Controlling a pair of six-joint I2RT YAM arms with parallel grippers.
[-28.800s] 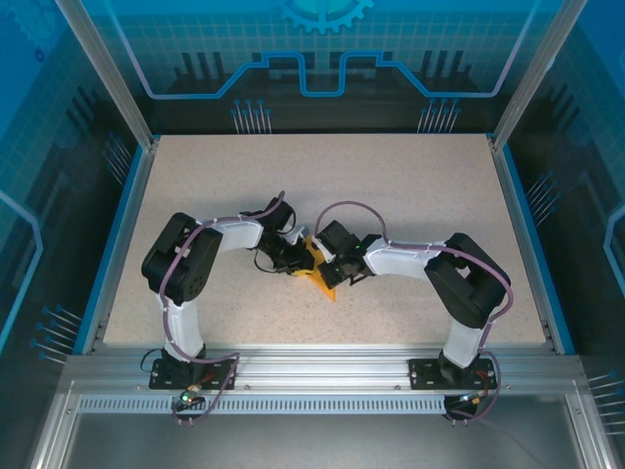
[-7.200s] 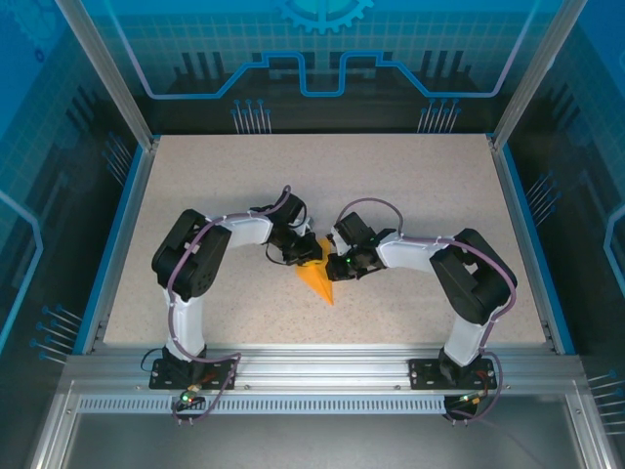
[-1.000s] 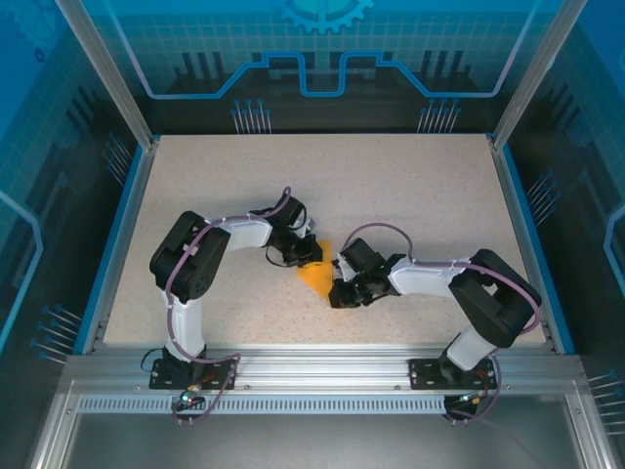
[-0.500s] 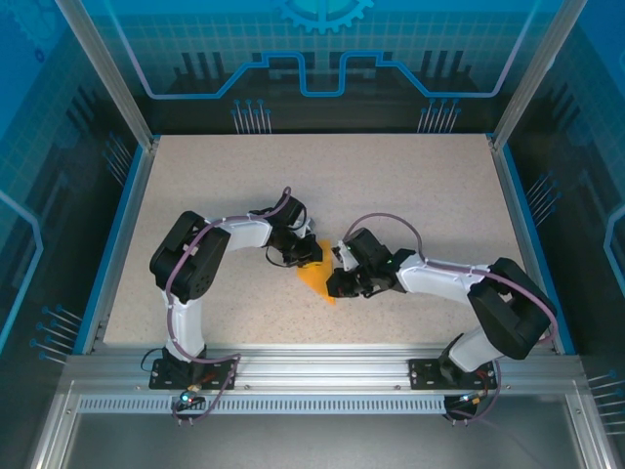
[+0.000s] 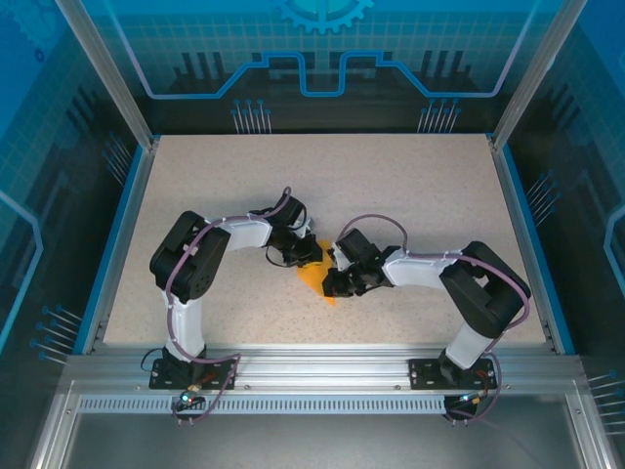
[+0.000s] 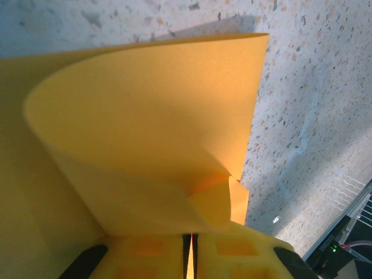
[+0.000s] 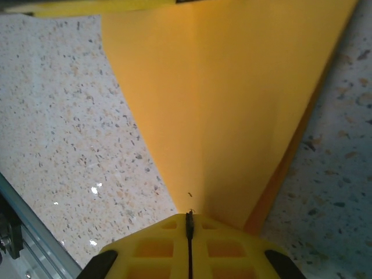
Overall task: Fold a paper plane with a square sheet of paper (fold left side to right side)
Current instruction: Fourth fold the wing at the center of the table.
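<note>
The square sheet of paper (image 5: 312, 278) lies mid-table as a folded, pointed orange wedge, the shape of a paper plane. My left gripper (image 5: 305, 257) is at its far end. In the left wrist view the gripper (image 6: 190, 237) is shut on the paper (image 6: 145, 116), with a thin orange edge in the slit and a curled flap rising ahead of it. My right gripper (image 5: 330, 283) sits on the wedge's right side. In the right wrist view the right gripper (image 7: 189, 216) is shut, its tips resting on the narrow end of the paper (image 7: 232, 104).
The speckled beige tabletop (image 5: 391, 186) is bordered by a blue rim and a metal frame. An aluminium rail (image 5: 322, 376) runs along the near edge by the arm bases. Both forearms meet over the middle of the table.
The right gripper has slid a little left and up along the paper, and the right elbow has swung out and back. The left arm has held still.
</note>
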